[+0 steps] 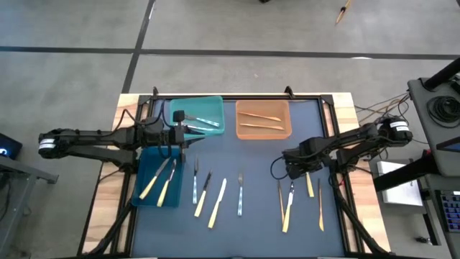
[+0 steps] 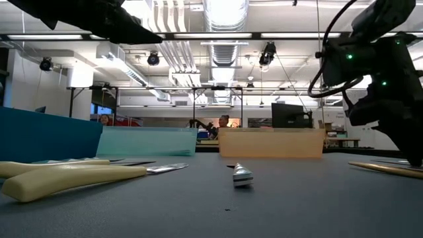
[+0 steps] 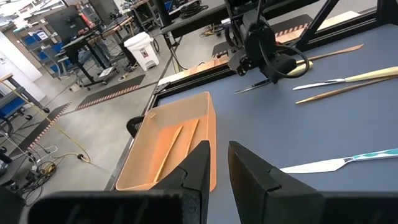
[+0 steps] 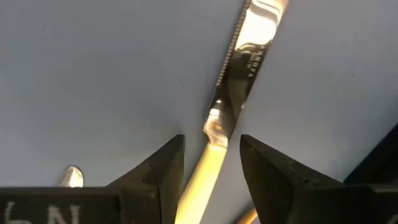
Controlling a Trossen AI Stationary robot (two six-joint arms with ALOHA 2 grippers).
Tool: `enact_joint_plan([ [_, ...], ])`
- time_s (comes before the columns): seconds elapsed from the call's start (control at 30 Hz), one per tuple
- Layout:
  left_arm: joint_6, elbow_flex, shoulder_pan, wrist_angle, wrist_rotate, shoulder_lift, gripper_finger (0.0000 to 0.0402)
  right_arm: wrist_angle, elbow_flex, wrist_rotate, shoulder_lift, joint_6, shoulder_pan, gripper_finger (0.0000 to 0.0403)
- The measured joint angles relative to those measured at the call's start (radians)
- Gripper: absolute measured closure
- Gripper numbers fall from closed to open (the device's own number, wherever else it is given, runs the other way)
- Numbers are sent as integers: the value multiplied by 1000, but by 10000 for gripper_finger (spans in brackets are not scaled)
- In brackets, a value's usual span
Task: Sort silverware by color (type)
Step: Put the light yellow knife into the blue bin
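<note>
Dark mat (image 1: 251, 216); right end effector (image 4: 211, 163) open astride knife (image 4: 239, 74), blade stamp unreadable.

Readable text is scarce. Right wrist view: the knife blade (image 4: 239, 68) carries a small stamped mark, letters running along the steel just above where it meets the yellow handle; looks like a maker's stamp but too small and glare-washed to read for certain. At the bottom edge of the same view, large pale characters on the right gripper (image 4: 211, 163) housing, cropped by the frame, reading roughly "N" with a partial stroke before it. High, low and left wrist views: nothing legible on the bins, mat or silverware; background room signage too small to make out.
</note>
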Motion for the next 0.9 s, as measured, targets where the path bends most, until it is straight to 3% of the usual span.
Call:
enact_joint_plan([
  [0.33, -12, 0, 0, 0, 0, 0, 361, 48, -27, 14, -2, -9, 0, 260],
  [0.67, -16, 0, 0, 0, 0, 0, 361, 72, -27, 31, -1, 33, 1, 372],
  [0.9, -23, 0, 0, 0, 0, 0, 361, 68, -27, 40, -6, 17, 0, 379],
])
